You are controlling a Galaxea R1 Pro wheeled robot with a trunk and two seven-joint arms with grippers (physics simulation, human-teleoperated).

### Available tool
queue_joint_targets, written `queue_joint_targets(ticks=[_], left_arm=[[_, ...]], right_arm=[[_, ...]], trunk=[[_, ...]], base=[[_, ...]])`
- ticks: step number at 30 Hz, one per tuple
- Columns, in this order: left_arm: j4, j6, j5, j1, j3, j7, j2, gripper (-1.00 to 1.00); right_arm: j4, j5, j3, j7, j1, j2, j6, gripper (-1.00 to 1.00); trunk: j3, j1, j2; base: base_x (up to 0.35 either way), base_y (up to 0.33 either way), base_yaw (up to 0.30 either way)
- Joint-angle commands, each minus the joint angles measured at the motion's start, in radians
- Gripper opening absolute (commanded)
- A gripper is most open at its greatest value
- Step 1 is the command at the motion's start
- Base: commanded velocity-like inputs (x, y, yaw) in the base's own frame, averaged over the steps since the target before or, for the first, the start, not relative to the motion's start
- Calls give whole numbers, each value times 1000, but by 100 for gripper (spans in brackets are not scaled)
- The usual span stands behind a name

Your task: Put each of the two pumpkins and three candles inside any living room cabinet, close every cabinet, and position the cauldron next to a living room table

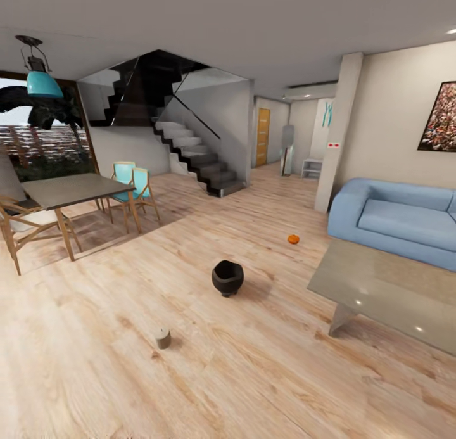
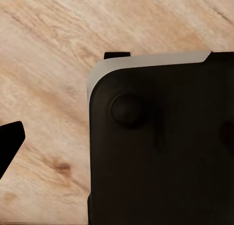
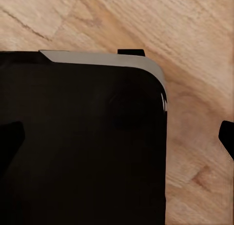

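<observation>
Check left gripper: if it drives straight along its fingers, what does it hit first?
Likely the robot's own black body panel, which spans most of the left wrist view; the wood floor lies beyond it. Depth is unclear, so treat this as a guess.

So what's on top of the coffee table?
Nothing visible on the glossy grey coffee table except light reflections. Its far right end runs out of frame, so that part can't be checked.

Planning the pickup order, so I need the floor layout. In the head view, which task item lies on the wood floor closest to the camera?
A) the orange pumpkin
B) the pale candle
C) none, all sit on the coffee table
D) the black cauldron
B: the candle stands on the floor nearest the camera, with the cauldron beyond it and the pumpkin farther still.
</observation>
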Motion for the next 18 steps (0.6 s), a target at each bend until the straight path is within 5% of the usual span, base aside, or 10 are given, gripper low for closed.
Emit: queue_joint_targets(ticks=[1, 18], left_arm=[[-1, -1, 0, 0, -1, 0, 0, 100], [-2, -1, 0, 0, -1, 0, 0, 100]], right_arm=[[1, 0, 0, 0, -1, 0, -3, 100], [1, -1, -3, -1, -1, -1, -2, 100]], trunk=[[-1, 0, 0], [-12, 0, 0]], base=[[0, 0, 288], [0, 0, 274]])
